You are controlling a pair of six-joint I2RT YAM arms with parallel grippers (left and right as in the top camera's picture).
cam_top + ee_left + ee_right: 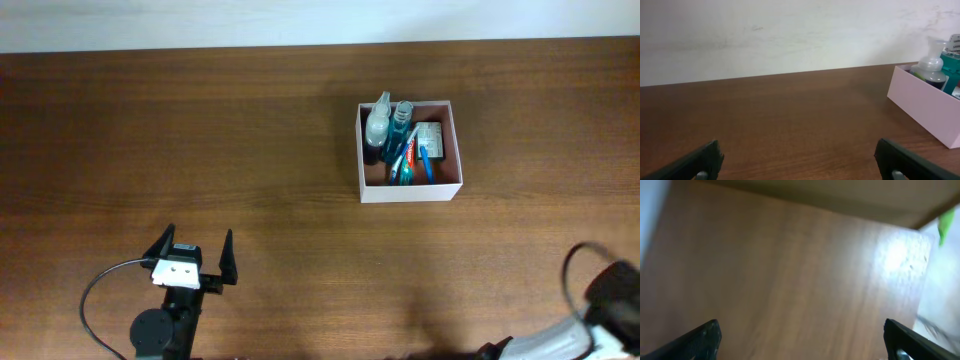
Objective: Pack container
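The container (410, 190) is a square white-walled box with a reddish-brown inside, right of the table's middle. It holds a clear spray bottle (378, 122), a blue bottle (401, 125), toothbrushes (410, 160) and a small packet (431, 136). In the left wrist view its wall (925, 107) and the spray bottle (932, 62) show at the right edge. My left gripper (193, 255) is open and empty near the front left, far from the container; its fingers (800, 160) are wide apart. My right gripper (800, 337) is open and empty over bare wood; its fingers do not show overhead.
The right arm's body and cable (600, 300) lie at the front right corner. The left arm's cable (95, 300) loops at the front left. A white wall (790, 35) stands behind the table. A green patch (946, 225) shows at the right wrist view's edge.
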